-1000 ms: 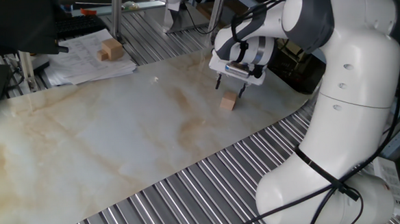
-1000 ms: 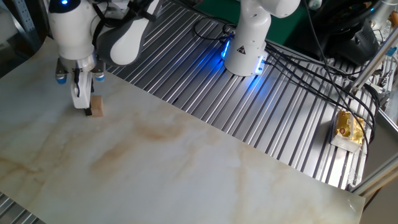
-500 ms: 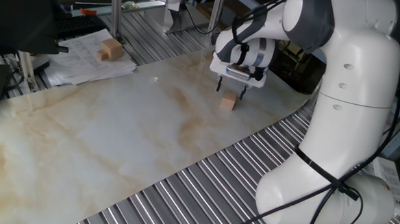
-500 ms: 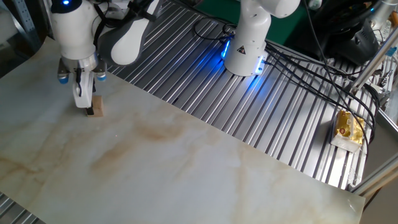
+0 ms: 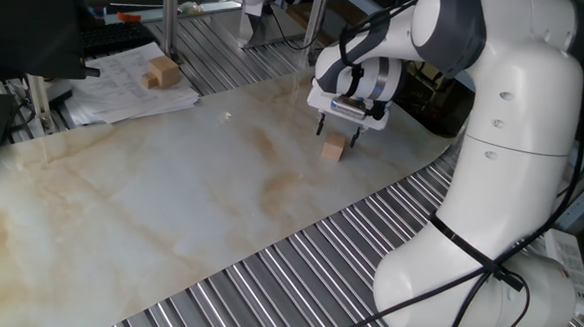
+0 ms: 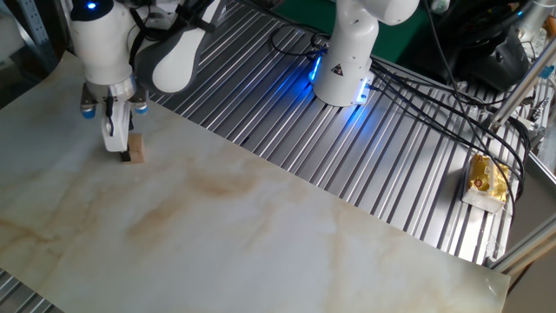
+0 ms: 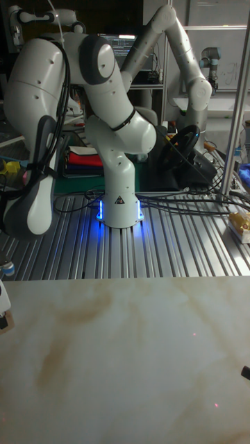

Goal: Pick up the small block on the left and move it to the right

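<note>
Marbled surface point(image 5: 174, 210), small block point(image 5: 333, 149) resting on it near the edge with the ribbed metal. Pincer point(image 5: 338, 129) hovers just above the block, fingers spread wide, holding nothing. Larger block point(image 5: 163, 72) well apart, on papers.

A: What fills the middle?

B: A white and grey robot arm point(image 7: 104, 104), its base point(image 7: 119, 208) glowing blue on a ribbed metal surface point(image 7: 180, 243).

A: And in front?

B: A marbled tabletop point(image 7: 132, 361) with brownish streaks. At its left edge, only a white sliver of the end effector point(image 7: 4, 300) shows, with a bit of tan, the small block point(image 7: 5, 322), just beneath.

A: Open or closed?

B: Too cropped to tell.
</note>
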Controlling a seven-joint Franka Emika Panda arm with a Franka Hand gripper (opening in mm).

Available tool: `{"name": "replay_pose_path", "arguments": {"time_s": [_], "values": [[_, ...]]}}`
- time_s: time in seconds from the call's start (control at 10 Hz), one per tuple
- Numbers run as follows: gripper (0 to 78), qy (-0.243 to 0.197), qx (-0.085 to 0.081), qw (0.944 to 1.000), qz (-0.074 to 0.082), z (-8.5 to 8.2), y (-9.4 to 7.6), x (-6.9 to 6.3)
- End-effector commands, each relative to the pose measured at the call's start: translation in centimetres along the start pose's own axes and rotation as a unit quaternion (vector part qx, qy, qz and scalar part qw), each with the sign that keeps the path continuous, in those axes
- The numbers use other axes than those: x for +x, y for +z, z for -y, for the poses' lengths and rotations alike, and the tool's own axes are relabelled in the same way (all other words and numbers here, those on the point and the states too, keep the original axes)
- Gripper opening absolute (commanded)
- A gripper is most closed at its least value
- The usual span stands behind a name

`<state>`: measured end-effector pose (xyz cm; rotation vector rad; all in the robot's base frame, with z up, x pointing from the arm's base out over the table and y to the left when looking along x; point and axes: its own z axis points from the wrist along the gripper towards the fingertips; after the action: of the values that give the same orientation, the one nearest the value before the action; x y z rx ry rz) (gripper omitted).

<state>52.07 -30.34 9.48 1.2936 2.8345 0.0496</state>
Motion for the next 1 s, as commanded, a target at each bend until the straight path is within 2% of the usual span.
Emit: {"name": "replay_pose_path", "arguments": {"time_s": [0.1, 0.7, 0.8, 1.0], "values": [[77.5, -0.002, -0.002, 1.0, 0.003, -0.45, 0.52, -0.13], [77.5, -0.012, 0.0, 0.9999, 0.005, -0.38, 0.8, 0.07], [77.5, -0.029, 0.001, 0.9996, 0.007, -0.26, 0.87, 0.2], [77.5, -0.034, 0.001, 0.9994, 0.007, -0.24, 0.87, 0.23]]}}
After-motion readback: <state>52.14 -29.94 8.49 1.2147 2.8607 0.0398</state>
